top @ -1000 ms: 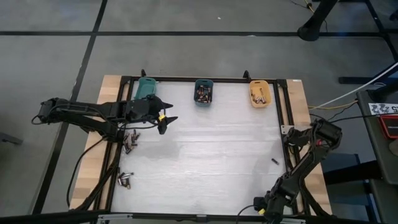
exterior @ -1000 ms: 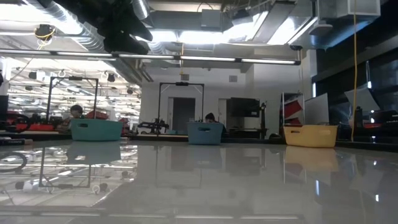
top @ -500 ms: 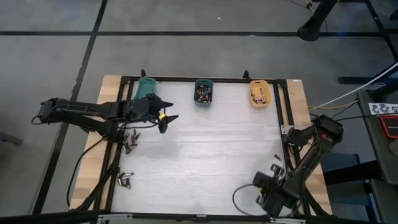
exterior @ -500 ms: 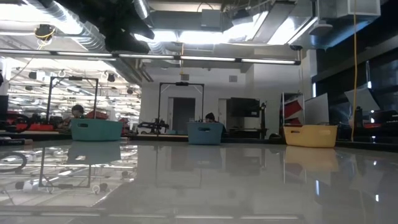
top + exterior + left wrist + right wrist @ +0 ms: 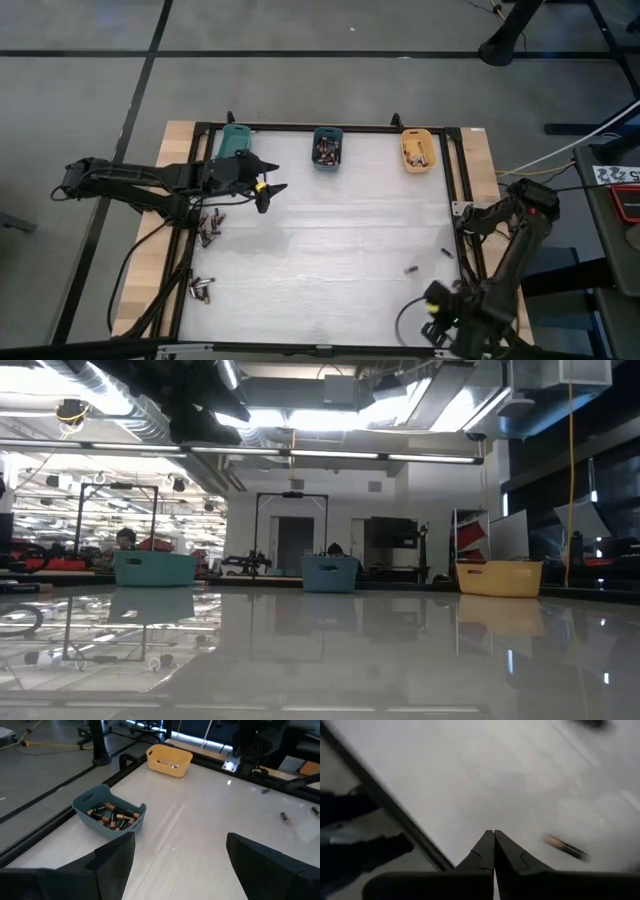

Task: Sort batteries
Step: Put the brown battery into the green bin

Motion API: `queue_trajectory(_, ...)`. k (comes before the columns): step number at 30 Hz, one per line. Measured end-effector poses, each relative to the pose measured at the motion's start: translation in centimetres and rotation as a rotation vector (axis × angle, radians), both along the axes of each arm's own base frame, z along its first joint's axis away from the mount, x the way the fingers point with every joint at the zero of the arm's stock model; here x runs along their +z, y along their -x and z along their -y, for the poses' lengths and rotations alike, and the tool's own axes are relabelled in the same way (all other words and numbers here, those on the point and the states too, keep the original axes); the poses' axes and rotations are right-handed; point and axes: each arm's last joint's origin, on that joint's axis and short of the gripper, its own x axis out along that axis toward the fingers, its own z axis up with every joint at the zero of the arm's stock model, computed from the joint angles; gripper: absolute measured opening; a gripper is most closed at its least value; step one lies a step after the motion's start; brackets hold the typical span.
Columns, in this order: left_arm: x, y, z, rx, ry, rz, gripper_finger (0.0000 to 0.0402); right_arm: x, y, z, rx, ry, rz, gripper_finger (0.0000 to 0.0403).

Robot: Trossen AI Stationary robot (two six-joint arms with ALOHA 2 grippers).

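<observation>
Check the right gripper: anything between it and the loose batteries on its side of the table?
Nothing visible. The right gripper, shut, sits at the table's near right corner; two loose batteries lie on bare tabletop just ahead. The left gripper hangs open far across.

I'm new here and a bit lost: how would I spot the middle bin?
Look along the table's far edge, where three small bins stand in a row. The blue bin is the middle one, holding batteries, between a teal bin and an orange bin.
</observation>
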Motion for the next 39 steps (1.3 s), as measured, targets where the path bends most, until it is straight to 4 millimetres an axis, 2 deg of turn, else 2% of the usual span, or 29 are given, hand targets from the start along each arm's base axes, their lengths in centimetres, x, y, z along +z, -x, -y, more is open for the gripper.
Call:
queue_trajectory(4,0.5,-0.2,0.0,-0.008,-0.024,0.045,0.0301,3.2,1.1,2.7,-0.066,-0.064,-0.106,0.0000)
queue_trajectory(6,0.7,-0.3,0.0,-0.010,-0.031,0.064,0.0301,3.3,1.2,3.7,-0.030,-0.096,-0.219,0.0000)
queue_trajectory(9,0.9,-0.3,0.0,-0.012,-0.039,0.080,0.0301,2.5,1.3,4.0,0.141,-0.170,-0.288,0.0000)
queue_trajectory(13,0.8,-0.3,0.1,-0.002,0.005,0.093,0.0301,0.5,0.8,4.9,0.276,-0.175,-0.375,0.0016)
queue_trajectory(16,0.7,-0.3,0.4,-0.011,0.026,0.095,0.0301,-0.4,0.1,5.2,0.421,-0.164,-0.341,0.0059)
queue_trajectory(20,0.7,-0.3,0.9,-0.029,0.039,0.100,0.0301,-1.4,-0.3,5.3,0.623,-0.097,-0.306,0.0136)
queue_trajectory(23,0.7,-0.3,1.2,-0.040,0.050,0.098,0.0301,-2.7,-0.2,5.4,0.707,-0.067,-0.342,0.0185)
queue_trajectory(26,0.7,-0.3,1.5,-0.052,0.055,0.100,0.0301,-3.9,-0.1,5.3,0.765,-0.067,-0.385,0.0214)
queue_trajectory(30,0.7,-0.3,1.7,-0.058,0.075,0.106,0.0301,-5.1,-0.2,5.1,0.812,-0.051,-0.422,0.0220)
queue_trajectory(39,0.4,-0.2,2.0,-0.062,0.095,0.080,0.0301,-7.2,-1.1,3.7,0.853,-0.080,-0.385,0.0196)
